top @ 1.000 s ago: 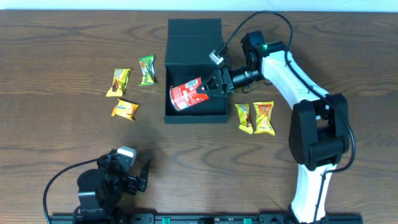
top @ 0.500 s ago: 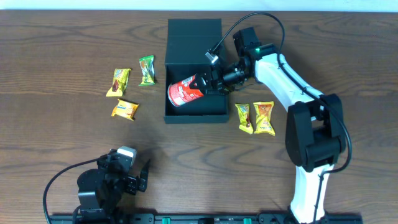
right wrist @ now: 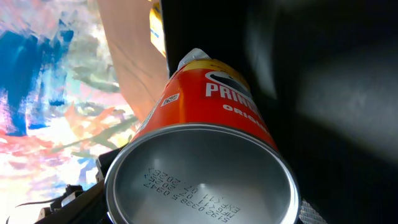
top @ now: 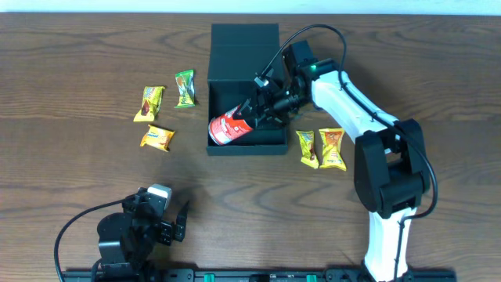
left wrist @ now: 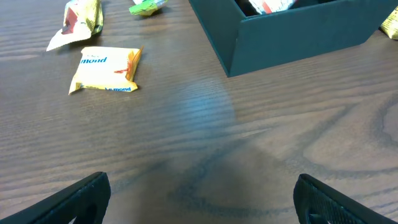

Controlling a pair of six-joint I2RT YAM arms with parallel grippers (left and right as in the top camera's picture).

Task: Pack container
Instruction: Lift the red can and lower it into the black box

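Note:
The container point(top: 244, 149), a square black box with its flap lid point(top: 244, 41) folded back, sits at the table's middle back. A red can point(top: 229, 128) lies tilted in its front left part, top end toward the left wall. My right gripper point(top: 255, 112) is opening around the can's base. The right wrist view shows the silver bottom of the can point(right wrist: 211, 124), still within that gripper point(right wrist: 199, 208), with the dark container point(right wrist: 323, 74) behind. My left gripper point(top: 160, 207) rests near the front edge. Seen from its wrist, it point(left wrist: 200, 182) stands open and holds nothing.
Three snack packets lie left of the container: a yellow-red one point(top: 152, 103), a green one point(top: 185, 88) and a yellow one point(top: 156, 137). Two more packets point(top: 307, 147) point(top: 332, 149) lie to its right. In the left wrist view the yellow packet point(left wrist: 106, 68) lies ahead of the left gripper.
My right gripper has carried the red can left and down toward the container's front left corner, tilting it more. The left arm has not moved.

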